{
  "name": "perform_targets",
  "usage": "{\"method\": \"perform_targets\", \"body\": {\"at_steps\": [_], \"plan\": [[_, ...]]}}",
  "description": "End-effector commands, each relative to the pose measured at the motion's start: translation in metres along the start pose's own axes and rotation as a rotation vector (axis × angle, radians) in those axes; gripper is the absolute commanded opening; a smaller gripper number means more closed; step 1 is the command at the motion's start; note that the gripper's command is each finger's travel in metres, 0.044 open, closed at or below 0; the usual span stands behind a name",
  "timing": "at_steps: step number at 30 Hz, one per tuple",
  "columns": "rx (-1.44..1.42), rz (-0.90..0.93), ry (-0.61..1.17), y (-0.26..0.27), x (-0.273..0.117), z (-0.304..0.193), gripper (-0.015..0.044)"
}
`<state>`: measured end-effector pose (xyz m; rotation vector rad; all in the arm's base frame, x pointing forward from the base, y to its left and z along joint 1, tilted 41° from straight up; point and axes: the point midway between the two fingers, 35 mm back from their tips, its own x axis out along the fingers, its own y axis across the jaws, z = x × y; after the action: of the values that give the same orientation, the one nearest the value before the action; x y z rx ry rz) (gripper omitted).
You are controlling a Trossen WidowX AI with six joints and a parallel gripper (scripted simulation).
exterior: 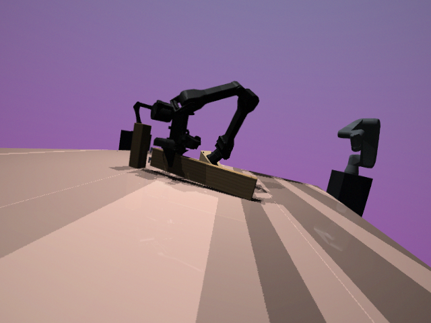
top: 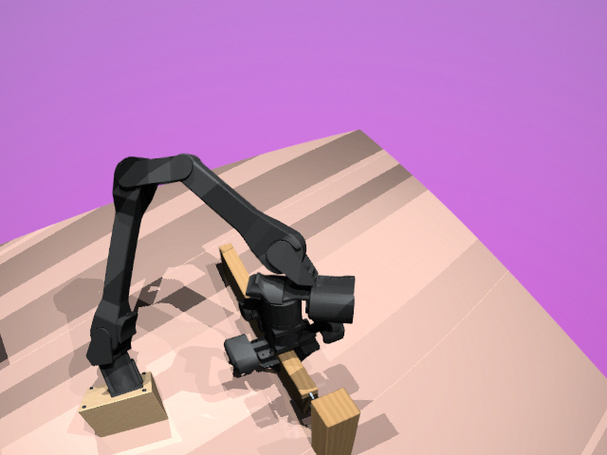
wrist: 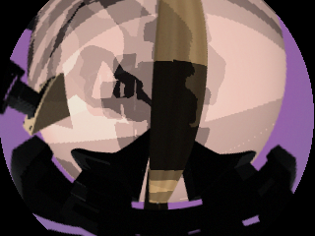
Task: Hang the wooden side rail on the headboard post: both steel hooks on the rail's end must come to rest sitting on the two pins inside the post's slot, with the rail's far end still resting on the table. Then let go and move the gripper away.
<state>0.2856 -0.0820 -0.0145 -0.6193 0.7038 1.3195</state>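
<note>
The wooden side rail (top: pixel 299 375) (exterior: pixel 222 180) (wrist: pixel 179 29) slopes gently, its hook end raised a little above the table and its far end low at the table. My gripper (top: pixel 285 354) (exterior: pixel 170 159) (wrist: pixel 163 132) is shut on the rail, nearer the hook end, with a finger on each side. The headboard post (top: pixel 336 409) (exterior: pixel 138 146) stands upright just beyond the hook end. The steel hooks (top: pixel 311 395) (exterior: pixel 150 158) are right beside the post's face. Whether they touch it or enter the slot cannot be told. The pins are hidden.
The arm's wooden base block (top: pixel 128 413) (wrist: pixel 51 108) is left of the rail in the top view. In the exterior view, another arm (exterior: pixel 370 146) stands on a black block (exterior: pixel 347 189) at the right, and a thin dark arm (exterior: pixel 137 112) shows behind the post.
</note>
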Motion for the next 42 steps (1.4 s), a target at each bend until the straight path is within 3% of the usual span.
{"method": "perform_targets", "body": {"at_steps": [1, 42], "plan": [[0.0, -0.007, 0.006, 0.0007, -0.0013, -0.0038, 0.0], [0.0, -0.007, 0.006, -0.001, -0.004, -0.0072, 0.0]]}}
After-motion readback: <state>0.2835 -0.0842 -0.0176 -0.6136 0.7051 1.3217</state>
